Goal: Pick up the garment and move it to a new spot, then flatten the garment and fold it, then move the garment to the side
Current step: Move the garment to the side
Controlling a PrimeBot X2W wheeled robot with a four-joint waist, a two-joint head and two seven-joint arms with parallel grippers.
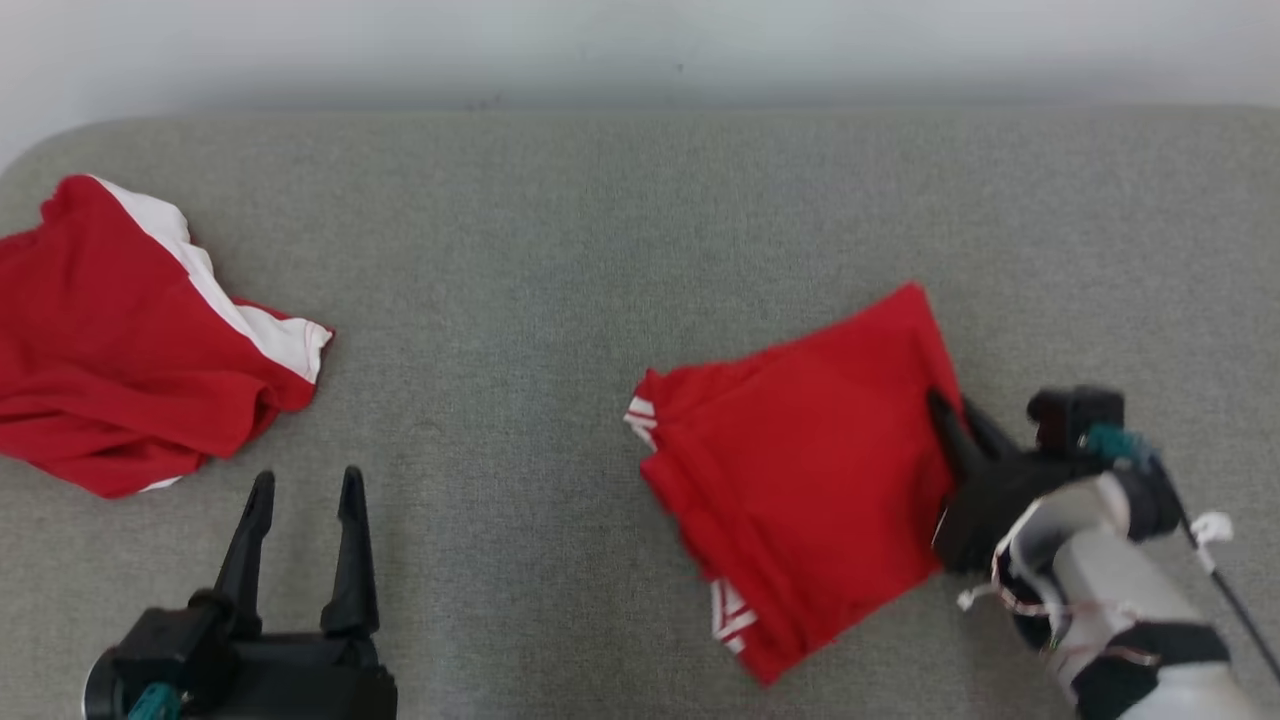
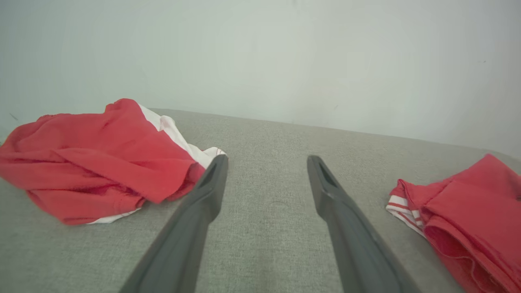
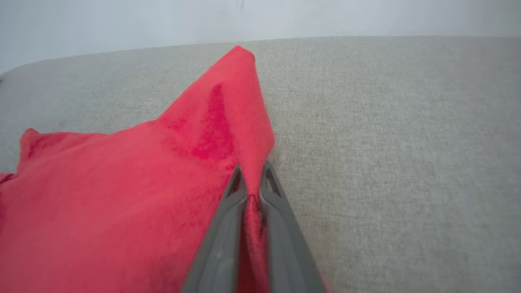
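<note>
Where the right gripper point(image 1: 950, 405) bites: the right edge of the folded red garment point(image 1: 800, 470), with a ridge of cloth drawn in between its two fingers.
Right jaws: clenched on that ridge, nearly touching each other; the right wrist view shows the cloth point(image 3: 122, 195) running down between them.
Garment: lies on the grey mat point(image 1: 560, 250), spreading left from the right jaws. Ahead of their tips it narrows to a pointed corner. White stripes show on the edges farthest from them.
Left gripper point(image 1: 307, 478): low over the mat, touching no cloth.
Left jaws: released, fingers wide apart, bare mat between them.
Heap point(image 1: 110, 350): crumpled red and white cloth, ahead and left of the left jaws, near the left finger's tip.
Garment from the left jaws: off to their right point(image 2: 476, 211), well apart.
</note>
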